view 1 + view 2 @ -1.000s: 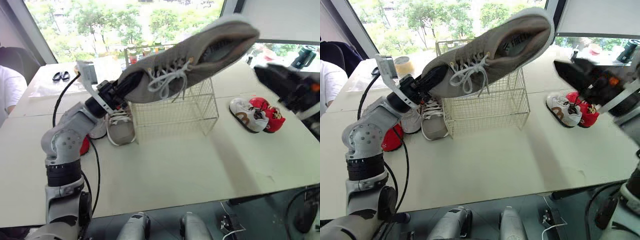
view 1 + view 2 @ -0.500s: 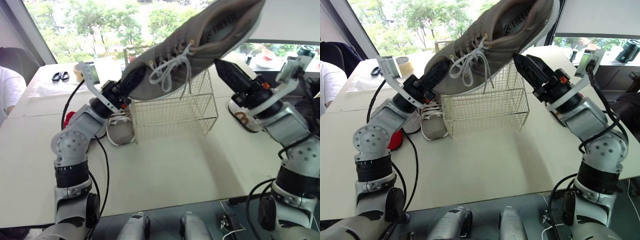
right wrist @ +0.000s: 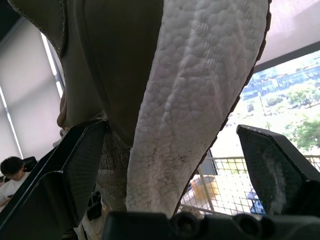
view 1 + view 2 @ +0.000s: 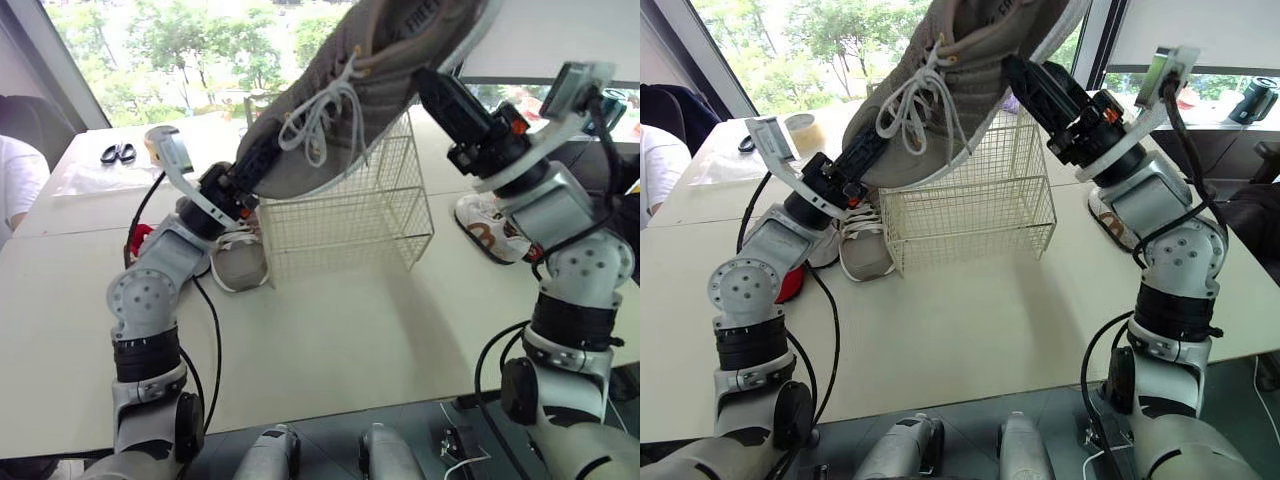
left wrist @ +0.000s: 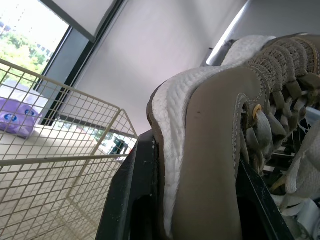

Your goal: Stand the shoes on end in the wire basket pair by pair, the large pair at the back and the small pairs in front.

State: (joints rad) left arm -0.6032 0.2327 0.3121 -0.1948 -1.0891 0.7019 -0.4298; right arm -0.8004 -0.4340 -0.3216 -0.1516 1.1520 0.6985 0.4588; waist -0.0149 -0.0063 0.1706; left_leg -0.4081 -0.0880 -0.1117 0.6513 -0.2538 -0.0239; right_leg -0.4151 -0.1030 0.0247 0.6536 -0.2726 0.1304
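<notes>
Clamping the toe of the big grey shoe (image 4: 365, 85), the left gripper (image 4: 252, 165) holds it in the air above the wire basket (image 4: 345, 215), with the laces turned toward the robot. The right gripper (image 4: 432, 85) is spread wide astride the white sole near the heel, one finger (image 3: 75, 165) close to the upper and the other clear of the sole, so it has no grip yet. The shoe's long axis slants up from the left gripper to the right one. The right arm is nearer the heel and looks best placed to steady it while the shoe tips on end into the basket below. Its mate (image 4: 240, 262) lies flat on the table (image 4: 330, 340), just beside the basket's left side.
</notes>
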